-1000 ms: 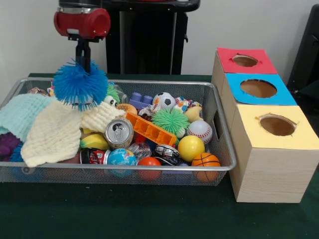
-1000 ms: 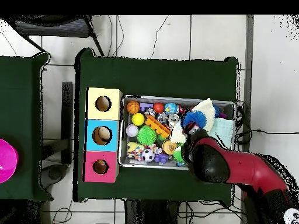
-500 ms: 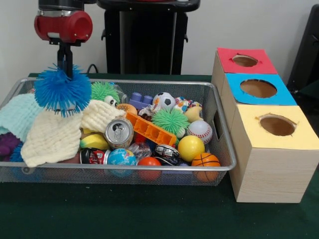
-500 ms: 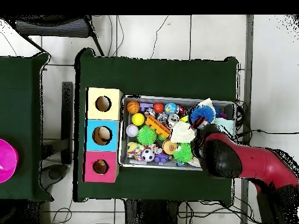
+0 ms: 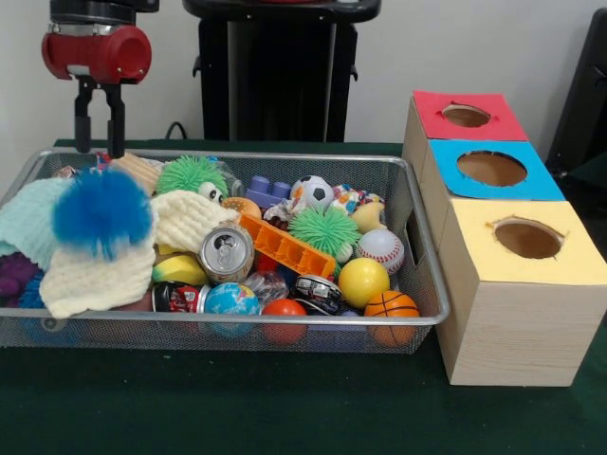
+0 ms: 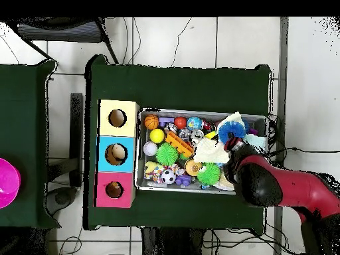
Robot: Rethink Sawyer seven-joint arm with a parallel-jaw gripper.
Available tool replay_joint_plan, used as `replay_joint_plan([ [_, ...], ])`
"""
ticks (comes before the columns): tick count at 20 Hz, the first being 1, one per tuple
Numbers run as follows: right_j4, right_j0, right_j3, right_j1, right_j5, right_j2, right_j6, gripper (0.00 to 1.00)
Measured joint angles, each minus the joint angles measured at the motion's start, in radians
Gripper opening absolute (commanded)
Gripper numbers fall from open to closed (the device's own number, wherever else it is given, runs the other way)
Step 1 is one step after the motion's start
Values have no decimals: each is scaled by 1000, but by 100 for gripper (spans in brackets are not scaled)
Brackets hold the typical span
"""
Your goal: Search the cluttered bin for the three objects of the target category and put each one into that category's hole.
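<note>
Currently the gripper (image 5: 99,147) hangs above the far-left corner of the bin (image 5: 285,320), fingers spread apart and holding nothing. Just below it and slightly nearer, the blue fuzzy ball (image 5: 101,213) is blurred and sits over the cream cloth (image 5: 100,261); whether it is resting there or still dropping, I cannot tell. In the overhead view the arm (image 6: 285,189) reaches across the same end of the bin.

Bin contents remain crowded: two green spiky balls (image 5: 325,230), a soda can (image 5: 226,252), an orange block (image 5: 285,245), a baseball (image 5: 380,248), a yellow ball (image 5: 363,281), a small basketball (image 5: 391,305), a globe ball (image 5: 230,300), a soccer ball (image 5: 311,191), a mint cloth (image 5: 36,216).

The hole (image 5: 466,116) in the red-topped box lies at the far right, well apart from the gripper, beyond the bin's right wall. The blue box (image 5: 493,171) and the yellow box (image 5: 522,242) stand nearer along the same row on the bench (image 5: 237,408).

Progress, as judged: nothing is visible at or on any of the holes, and the gripper carries no object. What already lies inside the red box cannot be seen, so the count delivered is unknown. The search looks unfinished; a target item has yet to be grasped and carried right across the bin to the red box.
</note>
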Motion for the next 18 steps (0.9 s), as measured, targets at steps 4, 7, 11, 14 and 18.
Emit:
replay_joint_plan([
  [4,-21,-12,0,0,0,12,0,100],
  [7,-23,-13,2,0,0,18,0,100],
  [11,-23,-13,12,-12,0,28,0,100],
  [14,-16,-10,35,-40,0,31,0,100],
  [18,10,11,77,-90,0,31,0,100],
])
